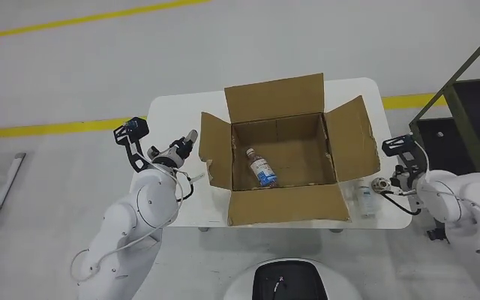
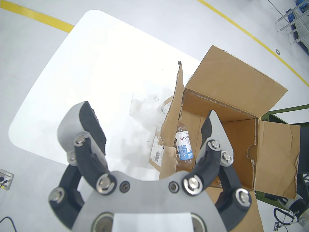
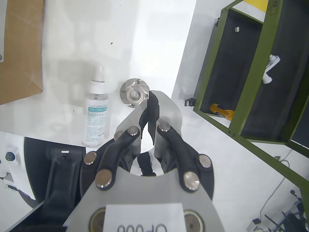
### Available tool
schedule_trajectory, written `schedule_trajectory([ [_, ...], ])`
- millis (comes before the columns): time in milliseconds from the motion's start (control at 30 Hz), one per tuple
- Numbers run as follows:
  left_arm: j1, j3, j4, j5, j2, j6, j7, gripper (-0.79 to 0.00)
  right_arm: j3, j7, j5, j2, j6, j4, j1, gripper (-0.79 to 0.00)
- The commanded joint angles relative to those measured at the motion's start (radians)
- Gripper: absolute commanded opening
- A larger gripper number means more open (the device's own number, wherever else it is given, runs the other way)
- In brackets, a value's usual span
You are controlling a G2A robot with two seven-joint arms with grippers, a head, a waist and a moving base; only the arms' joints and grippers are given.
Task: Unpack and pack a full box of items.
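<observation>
Left claw (image 2: 149, 112) sits nearest, pads wide apart & empty, just outside the left flap of the box (image 1: 281, 101), over the bench (image 1: 176, 112). Right claw (image 3: 151, 102) is pinched together w/ nothing between the pads, tips just beside a metal disc (image 3: 134, 94); can't tell if they touch it. Spray bottle (image 3: 96, 112) rests on the bench next to the disc, near the box's right flap. One clear bottle (image 1: 262, 169) w/ a blue label lies on its side on the box floor, cap toward the far wall.

Judging by this, the box is prob. being packed & the spray bottle is prob. the right arm's next pick. To do it well: keep clear of the right flap, since the torn card edge could snag a pad. Come down w/ pads across the bottle's body at the label, not along its length. Close gently, as round plastic may roll or squirt out. Left arm is best kept clear of the box
</observation>
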Motion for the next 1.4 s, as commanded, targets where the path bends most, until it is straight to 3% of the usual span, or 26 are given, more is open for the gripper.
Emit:
schedule_trajectory([
  [0, 0.000, 0.000, 0.000, 0.000, 0.000, 0.000, 0.000, 0.000, -0.026, -0.020, -0.004, -0.003, -0.001, -0.011, -0.009, -0.785],
  [200, 0.000, 0.000, 0.000, 0.000, 0.000, 0.000, 0.000, 0.000, -0.060, -0.024, 0.044, -0.012, 0.041, -0.022, -0.023, -0.785],
  [367, 0.000, 0.000, 0.000, 0.000, 0.000, 0.000, 0.000, 0.000, -0.061, -0.004, 0.049, -0.017, 0.104, -0.037, -0.024, -0.674],
  [500, 0.000, 0.000, 0.000, 0.000, 0.000, 0.000, 0.000, 0.000, -0.068, 0.014, 0.042, -0.020, 0.132, -0.045, -0.029, -0.508],
  [1367, 0.000, 0.000, 0.000, 0.000, 0.000, 0.000, 0.000, 0.000, -0.153, -0.006, 0.069, -0.043, 0.169, 0.053, -0.008, -0.437],
])
